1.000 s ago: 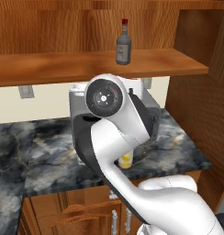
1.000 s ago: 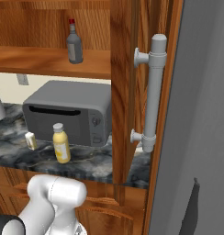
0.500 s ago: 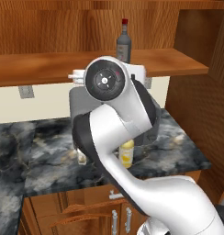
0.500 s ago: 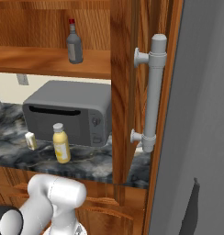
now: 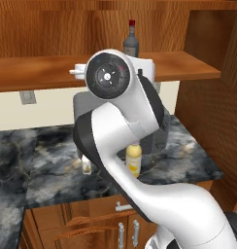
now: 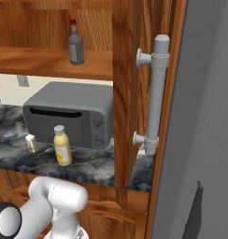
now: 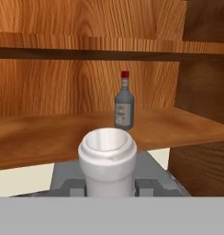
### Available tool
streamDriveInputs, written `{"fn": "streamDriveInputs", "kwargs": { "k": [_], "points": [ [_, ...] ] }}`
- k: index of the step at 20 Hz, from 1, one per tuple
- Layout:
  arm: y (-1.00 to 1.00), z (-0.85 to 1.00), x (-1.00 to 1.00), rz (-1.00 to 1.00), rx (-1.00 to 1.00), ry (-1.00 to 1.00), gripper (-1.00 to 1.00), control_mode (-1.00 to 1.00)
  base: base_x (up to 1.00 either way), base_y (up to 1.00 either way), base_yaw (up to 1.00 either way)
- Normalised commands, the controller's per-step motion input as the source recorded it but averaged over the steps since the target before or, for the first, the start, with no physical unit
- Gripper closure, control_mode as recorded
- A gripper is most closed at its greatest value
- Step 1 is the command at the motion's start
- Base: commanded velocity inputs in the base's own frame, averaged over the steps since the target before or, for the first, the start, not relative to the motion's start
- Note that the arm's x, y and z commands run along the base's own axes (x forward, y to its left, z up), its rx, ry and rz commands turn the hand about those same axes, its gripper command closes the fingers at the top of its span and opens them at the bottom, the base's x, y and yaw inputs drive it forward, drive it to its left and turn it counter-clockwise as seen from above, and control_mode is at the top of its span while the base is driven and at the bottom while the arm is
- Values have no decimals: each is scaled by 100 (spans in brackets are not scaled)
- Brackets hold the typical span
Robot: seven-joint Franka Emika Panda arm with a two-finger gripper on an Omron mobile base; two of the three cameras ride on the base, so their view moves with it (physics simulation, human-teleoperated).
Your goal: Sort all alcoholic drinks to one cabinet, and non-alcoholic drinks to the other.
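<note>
My gripper (image 7: 109,189) is shut on the slim white long-necked bottle (image 7: 107,158), whose open mouth rises between the dark fingertips (image 7: 75,188) in the hand view. The bottle is held just in front of the reddish-brown wall cabinet's shelf board (image 7: 36,140), about level with it. The squat dark grey bottle (image 7: 124,103) (image 5: 131,41) (image 6: 75,44) with a red cap stands upright on that shelf. On the counter in front of the microwave stand the yellow juice bottle (image 5: 134,159) (image 6: 62,147) and the small cream carton (image 5: 86,167) (image 6: 31,143). In the left base view my raised arm hides the hand.
A grey microwave (image 6: 69,114) stands on the dark marble counter (image 5: 52,170) under the shelf. A wooden side panel (image 6: 127,93) with a pale bar handle and a tall grey fridge close the right side. Drawer fronts run below the counter.
The arm has lifted, so its round joint now sits at shelf height. The bottles and carton on shelf and counter have not moved.
</note>
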Motion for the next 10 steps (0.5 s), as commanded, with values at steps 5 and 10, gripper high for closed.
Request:
{"fn": "streamDriveInputs", "kwargs": {
  "k": [5, 10],
  "points": [
    [0, 12, 1, 0, -2, -7, 100, -100, 0, 0, 0],
    [0, 21, 0, 0, -1, -7, 100, -100, 0, 0, 0]
  ]
}}
